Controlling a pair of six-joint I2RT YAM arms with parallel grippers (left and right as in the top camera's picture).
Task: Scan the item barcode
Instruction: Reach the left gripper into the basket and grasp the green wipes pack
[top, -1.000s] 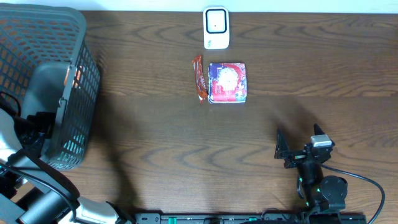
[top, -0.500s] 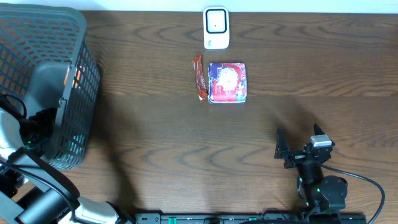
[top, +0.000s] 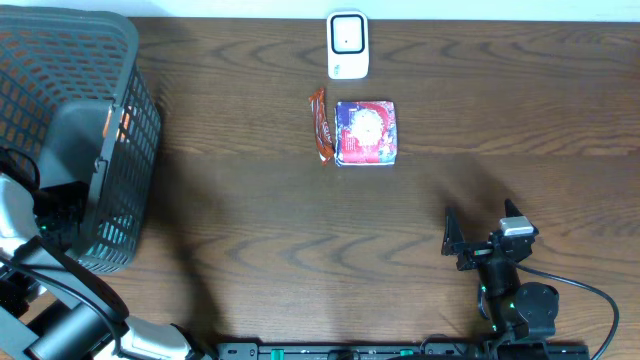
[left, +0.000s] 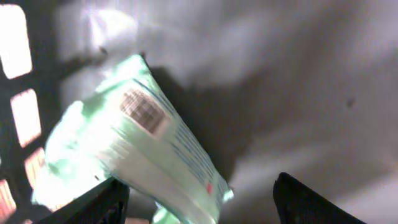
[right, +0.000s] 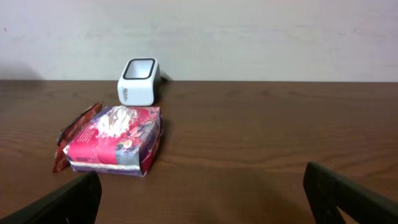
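Nearest the robot, well short of the scanner (top: 348, 44) and off to its right, the right gripper (right: 200, 177) hangs over the table (top: 250, 220), fingers spread wide and empty. Far to the scanner's left, the left gripper (left: 200, 182) is down inside the basket (top: 130, 130). Its fingers stand apart on either side of a pale green packet (left: 124, 149) whose barcode (left: 142, 110) faces the wrist camera, and nothing shows them clamped on it. Just in front of the scanner lie a red packet (top: 366, 132) and a thin snack bar (top: 320, 124), side by side. By this showing the scan is barely begun: the green packet has yet to be gripped, lifted out and presented to the scanner.
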